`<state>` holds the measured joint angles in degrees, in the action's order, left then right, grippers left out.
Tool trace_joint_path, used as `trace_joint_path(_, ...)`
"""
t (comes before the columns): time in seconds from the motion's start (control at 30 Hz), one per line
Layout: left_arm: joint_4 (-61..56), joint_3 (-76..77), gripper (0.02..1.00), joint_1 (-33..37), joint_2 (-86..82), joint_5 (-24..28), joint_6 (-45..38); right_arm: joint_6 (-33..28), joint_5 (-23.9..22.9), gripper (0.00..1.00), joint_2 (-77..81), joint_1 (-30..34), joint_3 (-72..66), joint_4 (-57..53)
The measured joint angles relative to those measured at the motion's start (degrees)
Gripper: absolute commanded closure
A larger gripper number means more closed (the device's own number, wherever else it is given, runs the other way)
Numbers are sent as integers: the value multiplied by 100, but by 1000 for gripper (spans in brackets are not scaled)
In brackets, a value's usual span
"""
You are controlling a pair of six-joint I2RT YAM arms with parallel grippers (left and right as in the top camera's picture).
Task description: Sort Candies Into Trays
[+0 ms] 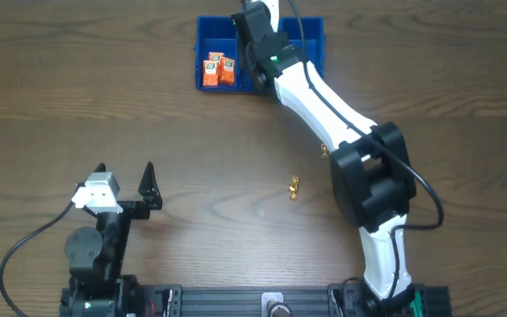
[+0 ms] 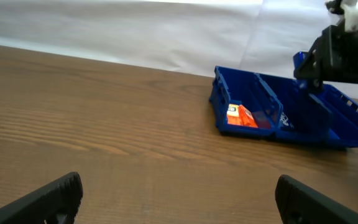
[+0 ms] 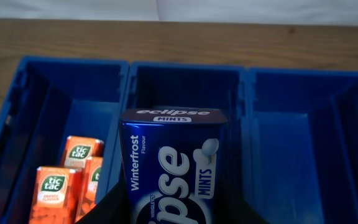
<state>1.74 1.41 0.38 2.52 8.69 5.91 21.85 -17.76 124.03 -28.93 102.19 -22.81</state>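
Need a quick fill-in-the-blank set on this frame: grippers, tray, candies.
1. The right gripper is shut on a ____ tin over the tray.
2. The tray has ____ compartments.
3. In the top view, the orange boxes lie in its ____ compartment.
4. The left gripper is ____.
Missing words: blue; three; left; open.

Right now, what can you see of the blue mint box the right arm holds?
The blue mint box is a glossy blue rectangular pack with white print and a darker lid band. It stands upright, clamped low between the right gripper's jaws, above the blue tray's middle compartment. Whether it touches the tray cannot be told.
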Motion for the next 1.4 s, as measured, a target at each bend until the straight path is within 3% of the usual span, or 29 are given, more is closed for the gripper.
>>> trace_joint_path(0.2,0,0,20,0,0,0,0,7,24,684,0,0,2,-15)
trace_joint_path(0.33,0,0,20,0,0,0,0,20,33,369,0,0,0,-55)
trace_joint_path(0.4,0,0,20,0,0,0,0,24,33,80,0,0,0,-50)
trace_joint_path(0.47,0,0,20,0,0,0,0,50,35,1,0,0,2,-50)
trace_joint_path(0.77,0,0,20,0,0,0,0,52,37,1,-433,-15,-208,-774)
trace_joint_path(1.03,2,0,20,0,-2,0,0,120,96,1,-3237,-201,-2621,-835)
trace_joint_path(1.17,0,0,20,0,0,0,0,503,461,1,-3786,-444,-3842,-870)
trace_joint_path(1.4,0,0,20,0,0,0,0,1176,1226,5,-3438,-476,-5372,-1005)
